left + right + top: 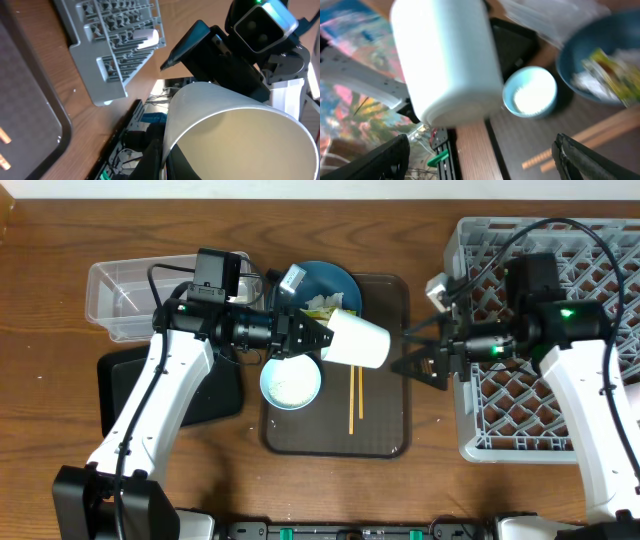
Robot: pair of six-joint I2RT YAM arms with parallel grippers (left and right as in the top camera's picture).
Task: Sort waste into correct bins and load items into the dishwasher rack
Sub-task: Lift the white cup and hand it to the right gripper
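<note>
The left arm [172, 385] is pointing rightward, the left gripper [318, 337] clamping a white cup [358, 340] by its rim. The right arm [592, 395] is facing it, the right gripper [412, 351] holding its fingers wide apart.

1. Blurred white cup [447, 60], upper left, base toward camera
2. Light-blue bowl [530, 92] just right of it; dark-blue bowl [566, 62] beyond holds yellow-green wrapper [610, 75]
3. Chopsticks [580, 137] lower right
4. Right gripper's [480, 162] fingers [375, 160] spread wide
</note>
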